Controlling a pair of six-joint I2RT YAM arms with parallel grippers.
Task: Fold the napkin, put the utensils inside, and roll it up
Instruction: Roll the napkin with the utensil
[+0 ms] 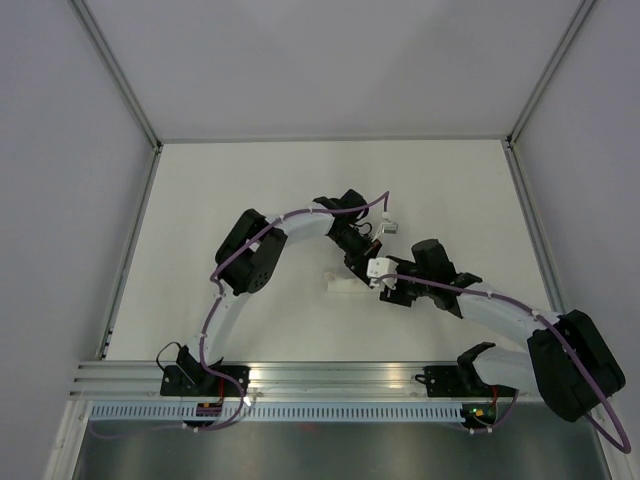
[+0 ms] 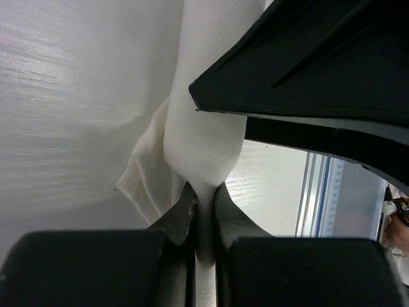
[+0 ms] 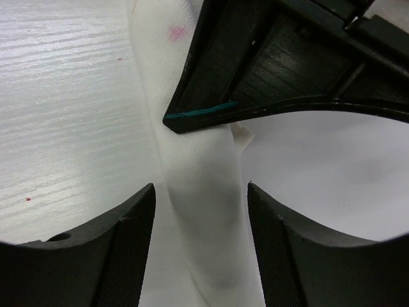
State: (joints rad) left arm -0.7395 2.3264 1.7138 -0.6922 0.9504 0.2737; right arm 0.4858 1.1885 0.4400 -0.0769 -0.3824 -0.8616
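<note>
The napkin (image 1: 345, 284) is a slim white roll lying mid-table between the two arms. In the left wrist view my left gripper (image 2: 203, 188) is shut on a pinched end of the napkin (image 2: 204, 128), and a loose folded flap (image 2: 144, 176) sticks out to its left. My right gripper (image 3: 201, 192) straddles the roll with its jaws open, a gap on each side of the napkin (image 3: 206, 243). From above, the left gripper (image 1: 360, 265) and right gripper (image 1: 383, 282) nearly touch over the roll's right end. The utensils are hidden.
An aluminium rail (image 1: 330, 378) carrying both arm bases runs along the near edge, also visible as a rail (image 2: 316, 192) in the left wrist view. White walls with metal posts (image 1: 120, 75) enclose the white tabletop (image 1: 250, 190). A small pink spot (image 3: 177, 32) marks the cloth.
</note>
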